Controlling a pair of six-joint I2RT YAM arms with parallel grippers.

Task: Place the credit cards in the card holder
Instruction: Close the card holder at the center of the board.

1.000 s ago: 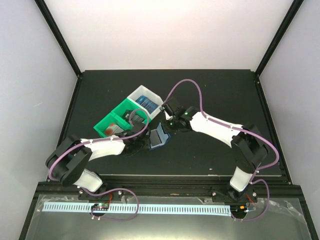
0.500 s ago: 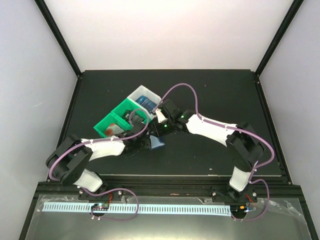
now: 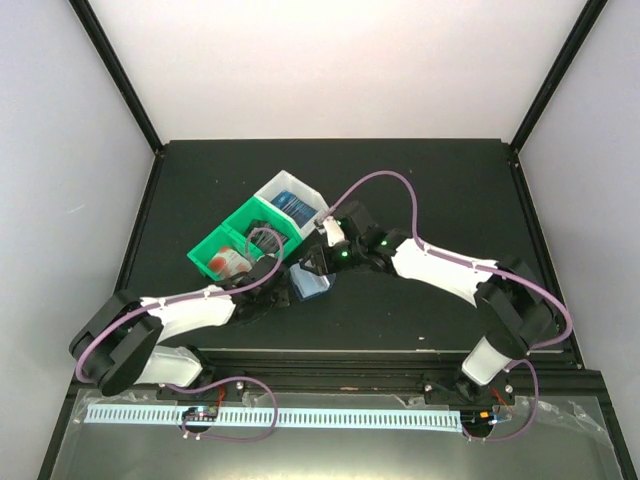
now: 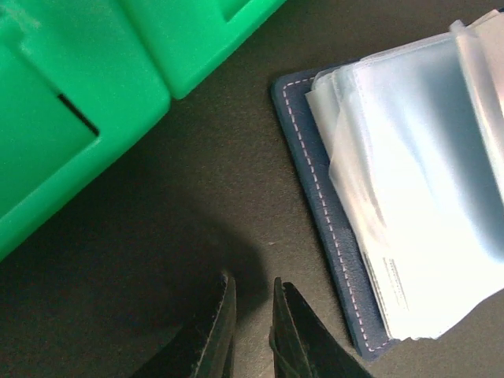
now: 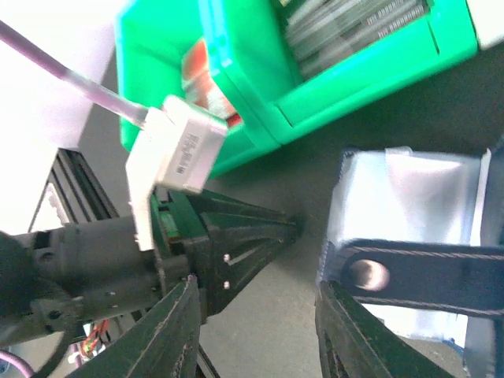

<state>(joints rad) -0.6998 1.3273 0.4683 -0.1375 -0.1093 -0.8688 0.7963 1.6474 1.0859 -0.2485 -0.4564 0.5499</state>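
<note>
The card holder (image 3: 311, 284) lies open on the black table, its dark blue cover (image 4: 313, 181) under pale clear sleeves (image 4: 409, 181). Its snap tab (image 5: 417, 276) shows beside my right fingers (image 5: 335, 323). My right gripper (image 3: 318, 262) (image 5: 258, 287) hangs open just above the holder's left edge, gripping nothing. My left gripper (image 3: 275, 276) (image 4: 252, 279) sits on the table left of the holder, its jaws a narrow gap apart and empty. The credit cards lie in the bin: blue ones (image 3: 293, 205) and a red-and-white one (image 3: 233, 262) (image 5: 206, 75).
The green-and-white three-compartment bin (image 3: 222, 240) (image 4: 79, 102) (image 5: 260, 102) stands just behind and left of both grippers. The left gripper's black body (image 5: 236, 236) fills the space in front of my right fingers. Black frame rails edge the table.
My right gripper went from shut to open and moved left over the card holder. The holder now lies lower and flatter. My left arm drew back a little to the left and its jaws narrowed.
</note>
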